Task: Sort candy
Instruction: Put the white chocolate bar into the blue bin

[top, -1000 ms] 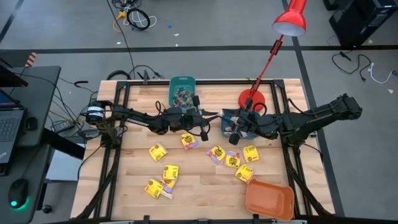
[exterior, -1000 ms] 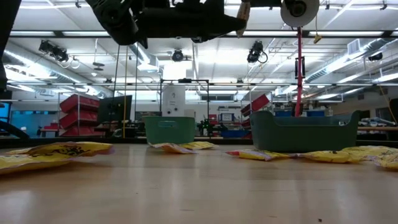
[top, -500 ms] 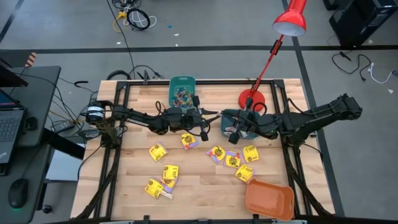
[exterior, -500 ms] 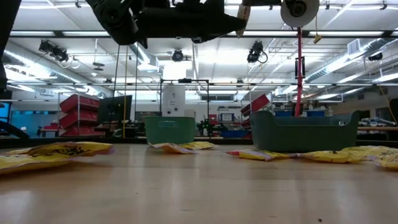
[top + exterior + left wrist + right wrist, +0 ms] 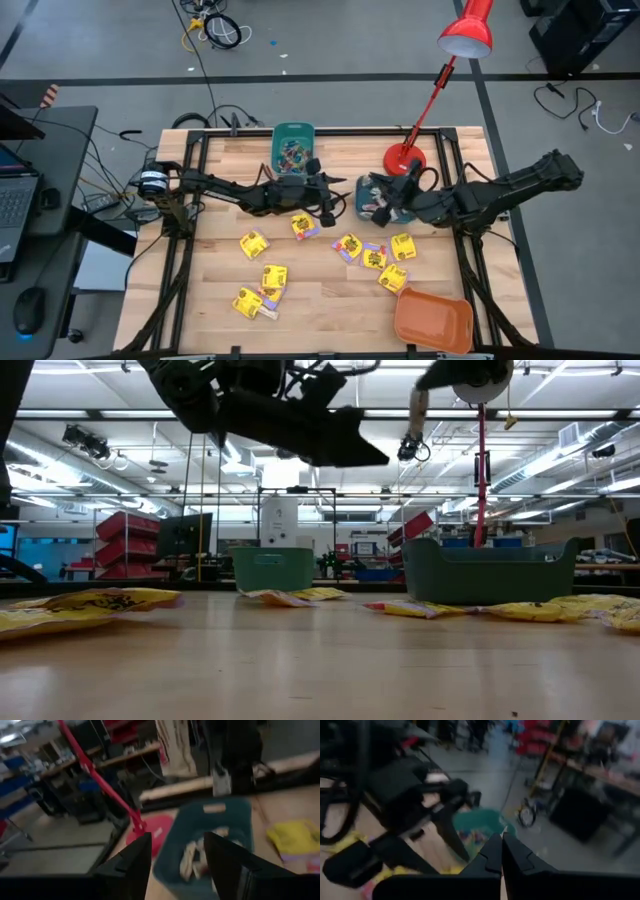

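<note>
Several yellow candy packets (image 5: 254, 244) lie flat on the wooden table. Small colourful candy fills the light teal bin (image 5: 293, 148) at the far edge. Pale stick candy (image 5: 196, 856) lies in the dark teal bin (image 5: 362, 186). My left gripper (image 5: 340, 192) hangs open just left of that bin, with the bin showing between its fingers (image 5: 220, 862). My right gripper (image 5: 374, 200) is shut over the same bin, with a small pale sliver (image 5: 504, 831) at its tips. My left gripper touches nothing. Of my right gripper I cannot tell whether the pale sliver (image 5: 504, 831) at its shut fingertips is a piece of candy pinched there. The gripper stands clear above the dark teal bin.
A red desk lamp's base (image 5: 404, 158) stands just behind the dark teal bin, and its stem leans over the far right. An orange bin (image 5: 433, 320) sits at the near right corner. The two arms' grippers stand close together at the table's middle.
My left gripper has come lower beside the dark teal bin, and has tipped downward. My right gripper has shifted a little toward the far edge over the same bin. The packets on the table have stayed put.
</note>
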Controlling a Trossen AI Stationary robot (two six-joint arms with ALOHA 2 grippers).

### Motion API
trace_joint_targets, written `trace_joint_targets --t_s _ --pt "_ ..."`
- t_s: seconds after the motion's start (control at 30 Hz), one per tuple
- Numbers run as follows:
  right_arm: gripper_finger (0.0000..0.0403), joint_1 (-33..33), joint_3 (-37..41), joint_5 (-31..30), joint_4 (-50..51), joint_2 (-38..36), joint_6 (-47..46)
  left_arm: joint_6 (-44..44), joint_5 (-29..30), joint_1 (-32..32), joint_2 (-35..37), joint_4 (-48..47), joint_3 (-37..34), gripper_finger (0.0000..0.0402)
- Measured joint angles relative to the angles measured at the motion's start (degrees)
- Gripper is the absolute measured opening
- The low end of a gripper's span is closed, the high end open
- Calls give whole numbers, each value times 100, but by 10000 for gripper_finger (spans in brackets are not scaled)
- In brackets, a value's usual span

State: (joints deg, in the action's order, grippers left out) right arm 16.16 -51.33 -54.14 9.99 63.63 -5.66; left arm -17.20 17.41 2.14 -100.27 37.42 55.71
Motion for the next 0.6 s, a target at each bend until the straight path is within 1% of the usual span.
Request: trace_joint_targets --t_s 0.13,0.23,0.33,0.4,0.47,0.6 --pt "0 -102 0 94 1520 -137 -1607 263 11 -15 83 -599 -1 185" --pt "0 -245 0 584 2943 -115 -3065 414 -22 -70 233 -1153 -1 185" --pt "0 -343 116 1189 4001 6 -4157 468 -34 -161 399 -1805 -3 185" --pt "0 -372 285 1473 4253 66 -4529 518 -40 -230 532 -2180 -3 185" --pt "0 -407 463 1631 4251 84 -4703 566 -39 -292 674 -2622 -3 185" --pt "0 -484 730 1781 4207 93 -4842 682 -24 -384 838 -3470 -3 185"
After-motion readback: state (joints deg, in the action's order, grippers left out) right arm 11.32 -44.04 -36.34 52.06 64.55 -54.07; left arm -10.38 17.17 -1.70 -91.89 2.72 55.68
